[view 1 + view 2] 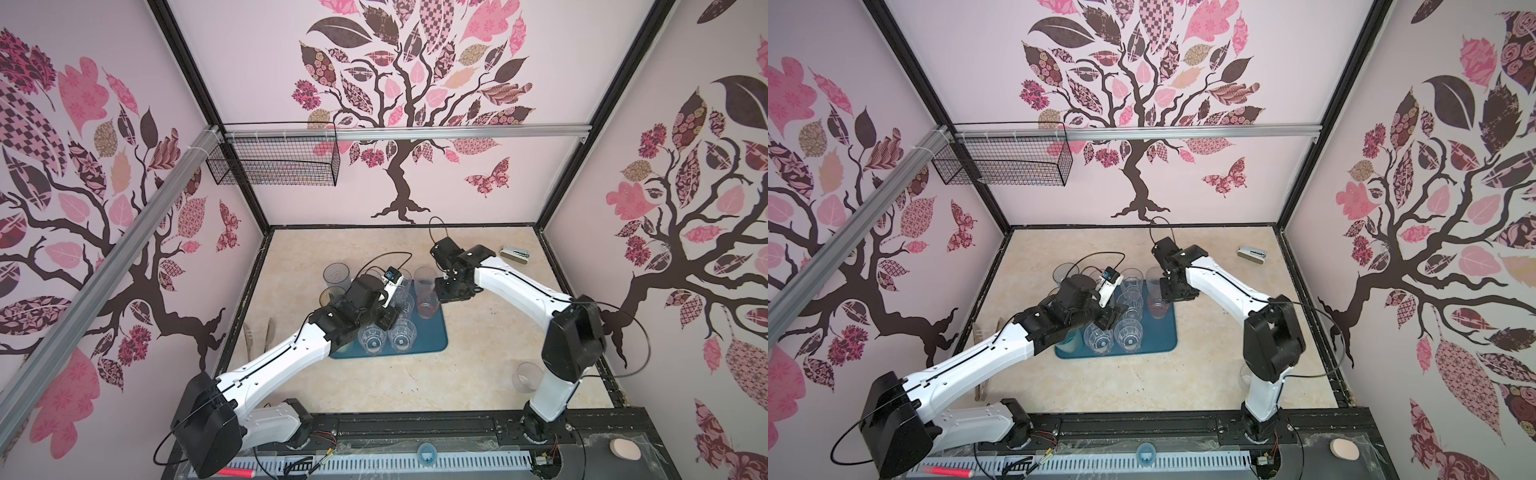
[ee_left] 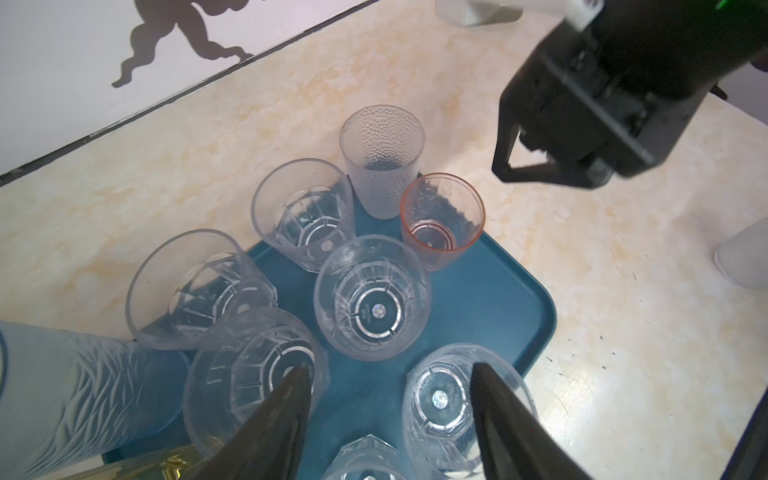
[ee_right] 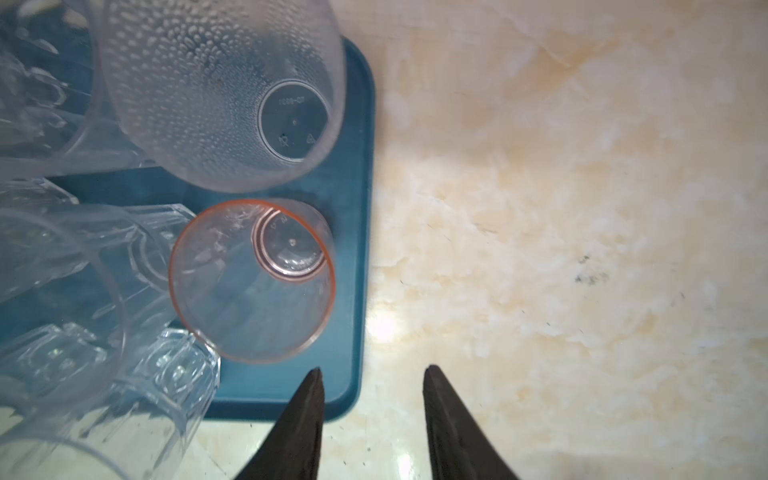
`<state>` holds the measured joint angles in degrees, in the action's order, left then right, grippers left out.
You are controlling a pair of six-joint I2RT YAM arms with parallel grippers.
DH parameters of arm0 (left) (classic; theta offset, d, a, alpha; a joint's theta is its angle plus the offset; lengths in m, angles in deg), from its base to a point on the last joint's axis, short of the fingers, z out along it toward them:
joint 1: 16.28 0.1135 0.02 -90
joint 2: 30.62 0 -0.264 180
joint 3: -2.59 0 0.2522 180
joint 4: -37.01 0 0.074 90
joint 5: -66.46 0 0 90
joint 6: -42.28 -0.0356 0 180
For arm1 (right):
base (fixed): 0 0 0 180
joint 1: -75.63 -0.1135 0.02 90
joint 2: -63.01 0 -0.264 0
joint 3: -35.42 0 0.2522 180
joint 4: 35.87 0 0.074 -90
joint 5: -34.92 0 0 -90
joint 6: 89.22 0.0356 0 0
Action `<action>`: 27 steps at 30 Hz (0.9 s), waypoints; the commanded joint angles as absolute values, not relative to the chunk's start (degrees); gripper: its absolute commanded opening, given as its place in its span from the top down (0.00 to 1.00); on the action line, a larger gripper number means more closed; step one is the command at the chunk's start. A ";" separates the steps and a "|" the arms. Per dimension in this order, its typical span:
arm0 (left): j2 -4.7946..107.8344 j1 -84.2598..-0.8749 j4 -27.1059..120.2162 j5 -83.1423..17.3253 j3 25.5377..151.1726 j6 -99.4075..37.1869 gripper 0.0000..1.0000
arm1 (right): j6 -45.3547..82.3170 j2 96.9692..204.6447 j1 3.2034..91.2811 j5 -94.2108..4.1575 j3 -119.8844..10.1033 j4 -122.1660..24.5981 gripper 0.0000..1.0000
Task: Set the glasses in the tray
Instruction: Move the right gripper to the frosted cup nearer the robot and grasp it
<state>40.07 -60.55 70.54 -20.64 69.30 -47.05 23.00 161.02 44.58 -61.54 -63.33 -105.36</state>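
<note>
Dark fingertips (image 3: 309, 399) of my right end effector (image 3: 372, 374) stand apart and empty, just beside the pink glass (image 3: 249, 316), upright on the teal tray (image 3: 353, 208) at its 2 o'clock edge in both top views. I'd rise straight, clear of its thin see-through rim. My left end effector (image 2: 390, 368) gapes empty above ribbed clear glasses (image 2: 372, 295). One frosted glass (image 1: 528, 376) waits on the bench (image 1: 478, 374) at 4 o'clock.
</note>
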 commanded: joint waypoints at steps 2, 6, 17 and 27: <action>41.61 -63.52 70.39 -18.51 71.60 -48.60 0.35 | 23.09 151.75 48.84 -58.79 -58.09 -107.33 0.55; 44.13 -67.00 68.33 -18.31 72.38 -47.94 0.35 | 23.26 144.73 50.36 -62.42 -49.60 -107.36 0.50; 49.88 -72.70 63.93 -20.14 73.31 -45.81 0.36 | 27.25 135.24 67.62 -57.46 -34.79 -112.61 0.46; 49.73 -72.65 61.98 -19.89 71.56 -47.19 0.35 | 33.60 131.30 67.61 -57.68 -32.03 -120.54 0.43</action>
